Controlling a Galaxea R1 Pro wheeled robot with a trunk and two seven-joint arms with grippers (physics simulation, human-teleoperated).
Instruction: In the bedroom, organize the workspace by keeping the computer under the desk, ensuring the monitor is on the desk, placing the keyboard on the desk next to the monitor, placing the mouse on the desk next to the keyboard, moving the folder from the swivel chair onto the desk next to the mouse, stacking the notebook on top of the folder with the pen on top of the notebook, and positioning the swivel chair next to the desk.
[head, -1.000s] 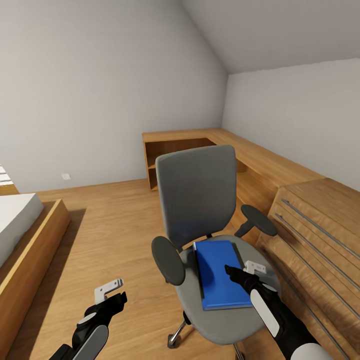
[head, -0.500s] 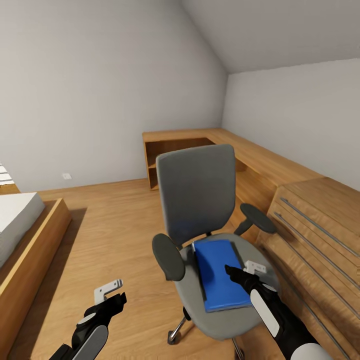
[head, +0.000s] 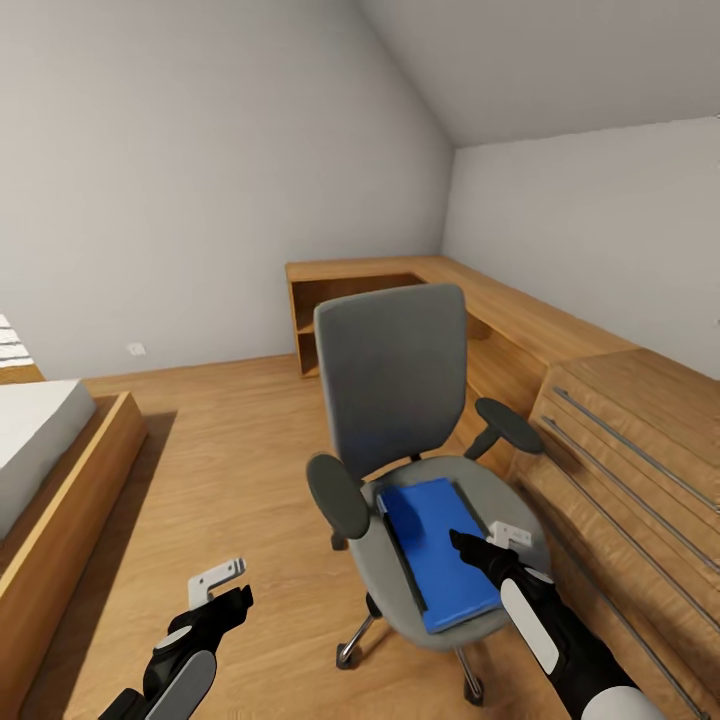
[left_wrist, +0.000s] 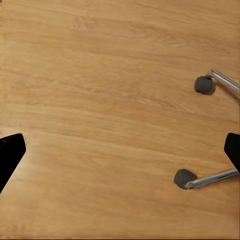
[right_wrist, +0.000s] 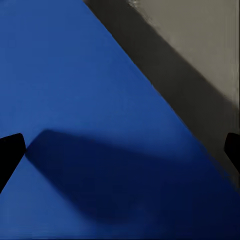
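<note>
**A:** What does the head view give?

**B:** The swivel chair (head: 400, 440) stands on the wood floor (head: 220, 450), just beside the light-wood drawer cabinet (head: 640, 450) on the robot's right. The folder (head: 435, 550) lies flat on the seat, roughly centred from side to side and running from the backrest end toward the front edge. The right gripper (head: 480, 545) hangs over the middle of the folder's right edge; whether it touches cannot be told from here, nor how far its fingers are spread. The left gripper (head: 225, 590) hangs over bare floor, well apart from the chair. A bed (head: 40, 440) in a wooden frame sits at the room's left.

**A:** And the left wrist view?

**B:** Floor planks (left_wrist: 100, 100), with two castors (left_wrist: 185, 178) on chrome legs of the chair's base. The dark fingertips (left_wrist: 10, 152) sit far apart at either side, so that gripper is spread wide and has hold of nothing.

**A:** The right wrist view?

**B:** The blue folder (right_wrist: 75, 100) close up, its right edge running diagonally, the grey seat (right_wrist: 200, 40) beyond it. The fingertips (right_wrist: 10, 150) stand wide apart with nothing between them, and a shadow falls on the cover.
</note>
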